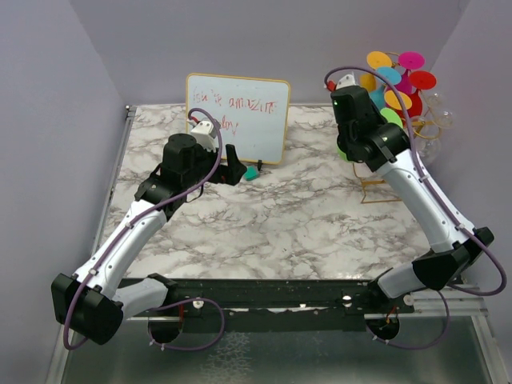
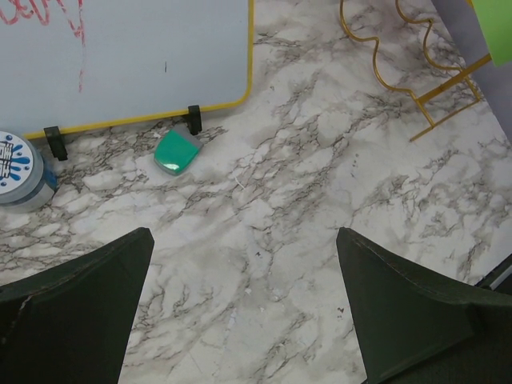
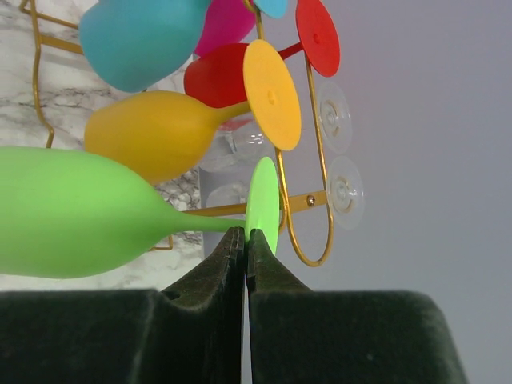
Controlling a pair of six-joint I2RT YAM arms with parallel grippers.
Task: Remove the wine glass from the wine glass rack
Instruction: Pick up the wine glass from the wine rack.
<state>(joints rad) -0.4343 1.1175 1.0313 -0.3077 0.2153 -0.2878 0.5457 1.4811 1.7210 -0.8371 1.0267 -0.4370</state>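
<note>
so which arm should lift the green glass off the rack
Right. The right gripper is closed on the edge of the foot of the green wine glass hanging on the wine glass rack. The left gripper is open above the table, well away from the rack.

Green wine glass hangs inverted, its foot in a low loop of the gold wire wine glass rack, which stands upright at the table's far-right corner.

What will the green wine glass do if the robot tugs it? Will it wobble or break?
The green wine glass looks opaque, probably plastic, so likely light and not brittle. Its big bowl on a thin stem may swing. It hangs beside the yellow glass, so it could bump that.
</note>
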